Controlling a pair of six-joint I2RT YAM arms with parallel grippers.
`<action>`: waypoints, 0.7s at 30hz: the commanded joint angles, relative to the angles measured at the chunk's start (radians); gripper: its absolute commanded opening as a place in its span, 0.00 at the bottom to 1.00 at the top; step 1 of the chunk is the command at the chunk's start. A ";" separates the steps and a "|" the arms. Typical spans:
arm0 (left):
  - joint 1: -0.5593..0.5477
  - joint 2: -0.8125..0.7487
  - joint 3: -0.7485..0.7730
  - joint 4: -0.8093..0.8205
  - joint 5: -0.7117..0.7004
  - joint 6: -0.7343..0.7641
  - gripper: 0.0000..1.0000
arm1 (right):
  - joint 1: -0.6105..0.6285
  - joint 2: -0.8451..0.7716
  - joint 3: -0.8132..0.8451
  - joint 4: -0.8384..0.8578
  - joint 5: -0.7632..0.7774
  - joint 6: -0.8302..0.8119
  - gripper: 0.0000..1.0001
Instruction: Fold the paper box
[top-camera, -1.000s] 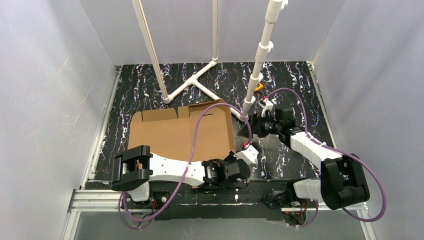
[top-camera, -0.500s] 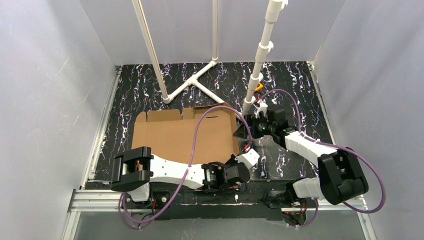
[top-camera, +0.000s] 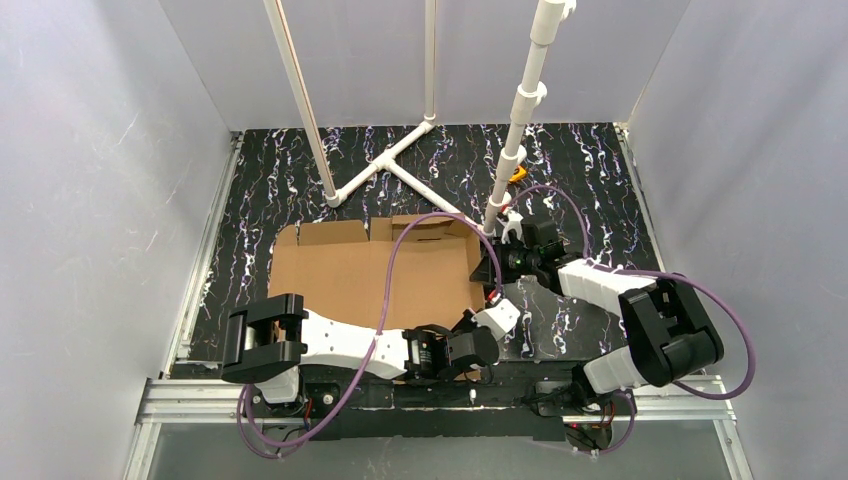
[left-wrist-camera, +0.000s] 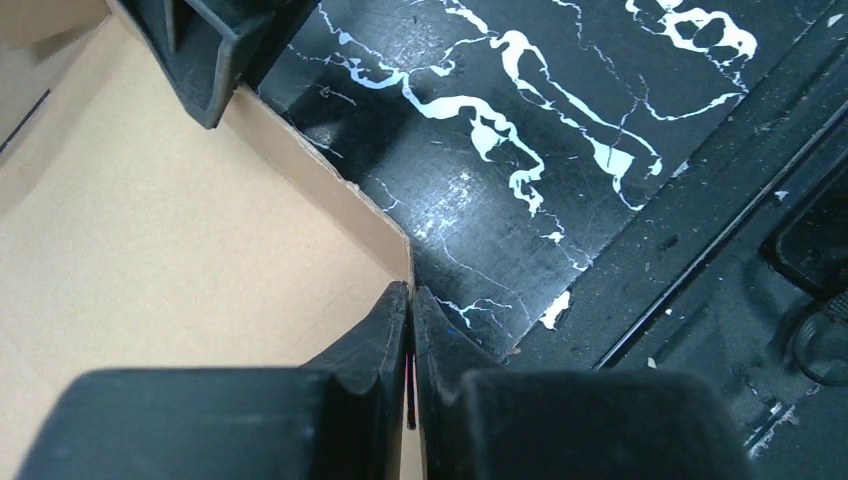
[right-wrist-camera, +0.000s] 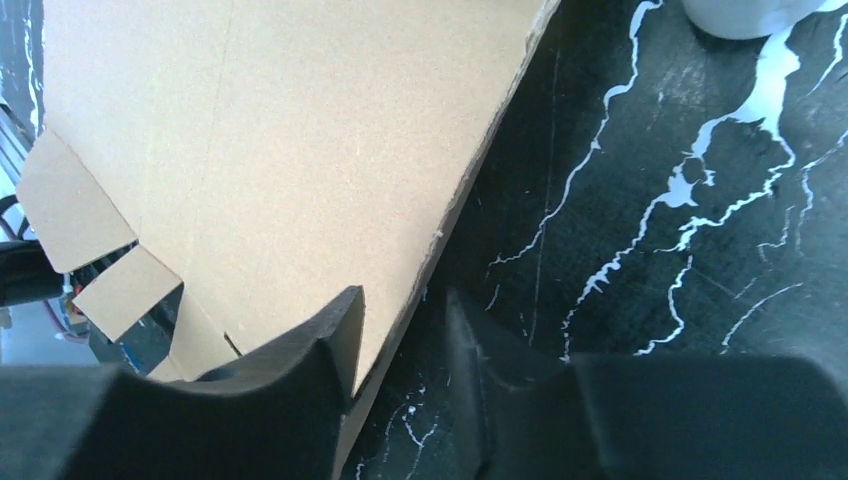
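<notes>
Our left pincer (left-wrist-camera: 411, 295) sat clamped on a corner of the paper box (top-camera: 370, 275); our right pincer (right-wrist-camera: 402, 300), jaws apart, straddled the edge just beyond, the sheet stretching leftward from both.

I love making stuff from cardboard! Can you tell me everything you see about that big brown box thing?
The paper box is plain brown corrugated cardboard, lying mostly flat and unfolded on the black marbled table. Small notched flaps line its far edge. Its right side looks raised a little. The left hand pinches its near right corner, fingers shut on the thin edge. The right hand straddles the right edge farther back, one finger over the cardboard and one outside, with a gap between.
</notes>
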 joint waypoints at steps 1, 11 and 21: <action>-0.007 -0.060 -0.019 0.039 -0.007 -0.026 0.09 | 0.008 -0.036 0.033 0.009 0.067 -0.052 0.33; 0.224 -0.444 -0.068 -0.269 0.444 -0.171 0.68 | -0.015 -0.064 0.059 -0.039 0.047 -0.184 0.01; 1.016 -0.545 0.086 -0.419 1.056 0.307 0.96 | -0.042 -0.150 0.094 -0.182 -0.177 -0.567 0.01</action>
